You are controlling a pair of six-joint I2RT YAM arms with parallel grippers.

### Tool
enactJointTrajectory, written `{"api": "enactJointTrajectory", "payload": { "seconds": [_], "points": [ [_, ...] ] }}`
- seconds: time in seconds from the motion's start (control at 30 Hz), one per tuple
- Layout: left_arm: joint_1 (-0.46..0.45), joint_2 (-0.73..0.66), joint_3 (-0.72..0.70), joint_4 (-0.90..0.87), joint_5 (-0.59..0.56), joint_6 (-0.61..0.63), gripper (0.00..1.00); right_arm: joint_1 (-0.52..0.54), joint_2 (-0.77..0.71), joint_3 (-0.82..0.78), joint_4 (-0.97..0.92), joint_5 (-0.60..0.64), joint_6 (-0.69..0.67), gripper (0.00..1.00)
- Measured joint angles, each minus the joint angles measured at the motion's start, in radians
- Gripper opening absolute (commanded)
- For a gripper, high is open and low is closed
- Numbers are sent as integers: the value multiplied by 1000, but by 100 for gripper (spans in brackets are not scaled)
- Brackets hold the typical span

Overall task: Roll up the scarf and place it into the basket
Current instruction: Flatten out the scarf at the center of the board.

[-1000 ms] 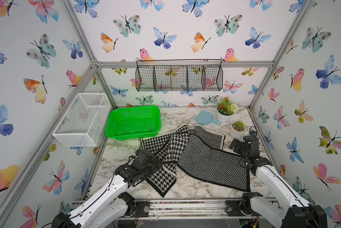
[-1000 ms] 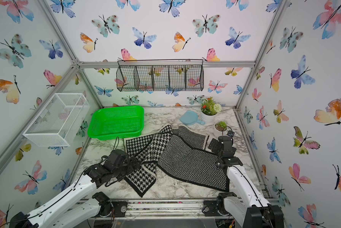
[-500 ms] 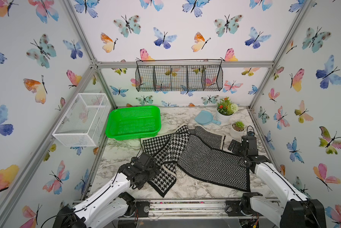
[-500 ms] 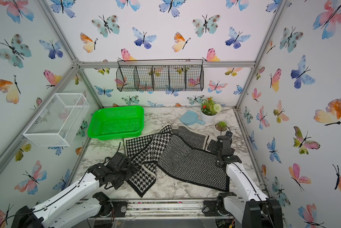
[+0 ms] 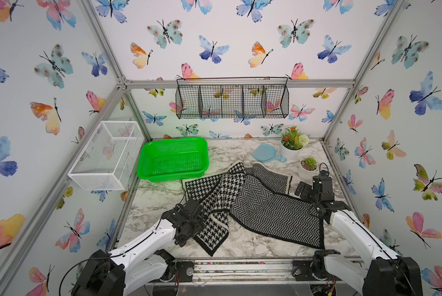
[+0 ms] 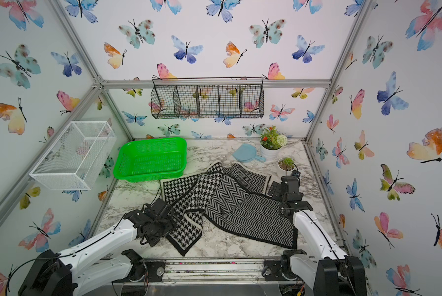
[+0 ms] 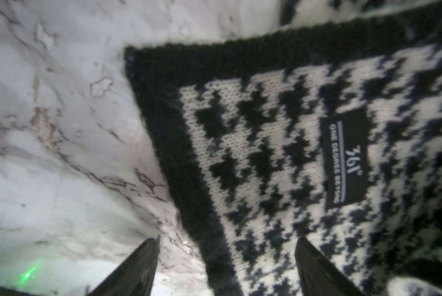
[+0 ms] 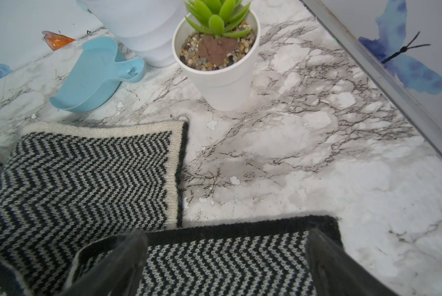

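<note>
Evidently at the grasping step. Poised at seven o'clock with left gripper (image 7: 226,241) spread wide astride the black border of the scarf (image 7: 253,143); right gripper (image 8: 226,232) equally wide over a herringbone corner at three o'clock, empty. Next, probably: pinch an edge, fold over. Lying flat, rumpled, unrolled, centrally, just beside the basket (image 5: 175,140) at ten o'clock.

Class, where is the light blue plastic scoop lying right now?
In both top views the light blue plastic scoop lies back right on the marble table, beside the larger white flowerpot.
</note>
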Motion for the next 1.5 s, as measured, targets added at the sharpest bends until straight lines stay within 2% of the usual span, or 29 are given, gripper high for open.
{"api": "enactJointTrajectory", "payload": {
  "seconds": [0.17, 0.3, 0.4, 0.47, 0.67, 0.83, 1.07, 1.2, 1.33, 1.47, 1.5],
  "points": [
    [2, 31, -14, 23, -11, 6, 37, 0, 0, 0, -12, -2, 8, 99],
    [27, 20, -35, 68, -9, 29, 26, 0, 0, 0, -42, 8, 13, 99],
    [46, 3, -51, 119, -2, 47, 8, 0, 3, 0, -69, 21, 16, 99],
    [54, -16, -69, 150, 2, 58, 2, 0, 10, 8, -94, 25, 22, 99],
    [65, -188, -87, 156, -14, 84, 0, 0, 46, 69, -179, 18, 52, 98],
    [105, -300, -16, 147, -48, 142, 0, 0, 71, 69, -250, -13, 90, 92],
    [229, -257, 78, 146, -13, 272, 0, 0, 125, 69, -347, -51, 168, 91],
    [339, -227, 106, 151, 47, 350, 0, 0, 166, 69, -417, -42, 226, 90],
    [452, -206, 135, 165, 122, 423, 0, 0, 142, 64, -459, -26, 279, 90],
    [513, -163, 151, 180, 190, 480, 0, 0, 132, 19, -458, -18, 312, 84],
    [519, -153, 153, 181, 203, 489, 0, 0, 142, 5, -458, -25, 318, 81]
  ]
}}
